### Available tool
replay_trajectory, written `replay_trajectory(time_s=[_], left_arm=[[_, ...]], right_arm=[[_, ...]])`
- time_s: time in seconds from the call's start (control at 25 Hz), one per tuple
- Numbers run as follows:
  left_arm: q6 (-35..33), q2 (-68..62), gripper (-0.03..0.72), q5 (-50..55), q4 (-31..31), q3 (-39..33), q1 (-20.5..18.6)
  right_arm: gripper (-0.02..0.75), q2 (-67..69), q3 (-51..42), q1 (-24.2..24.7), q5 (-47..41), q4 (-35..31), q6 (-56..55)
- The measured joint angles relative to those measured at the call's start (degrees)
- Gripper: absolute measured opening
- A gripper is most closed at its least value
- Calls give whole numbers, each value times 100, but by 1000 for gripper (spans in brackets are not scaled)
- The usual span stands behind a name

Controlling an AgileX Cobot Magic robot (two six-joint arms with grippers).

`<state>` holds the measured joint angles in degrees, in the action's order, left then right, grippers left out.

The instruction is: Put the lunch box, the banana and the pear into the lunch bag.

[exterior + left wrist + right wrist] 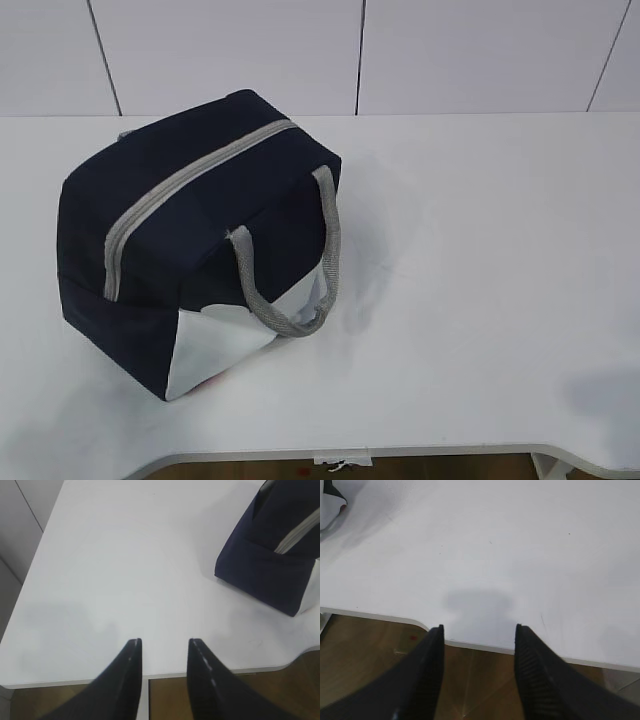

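One lunch bag [190, 250], zipped — two tools [164, 645] [479, 630], both empty.

The lunch bag [195, 240] is the only thing standing on the table [480, 250], toward my left side, its grey zipper [185, 185] shut along the top and one handle [300, 270] drooping over the near side. To its right the tabletop lies bare. My left gripper [165, 645] and right gripper [479, 630] hang with jaws apart over bare surface at the near edge.
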<state>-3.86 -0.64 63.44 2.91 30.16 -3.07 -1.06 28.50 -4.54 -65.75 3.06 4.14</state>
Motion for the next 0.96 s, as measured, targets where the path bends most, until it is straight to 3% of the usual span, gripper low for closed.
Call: replay_trajectory(time_s=[0.96], left_arm=[[0,0,239,0,0,0,532]], right_arm=[[351,0,0,0,0,0,0]])
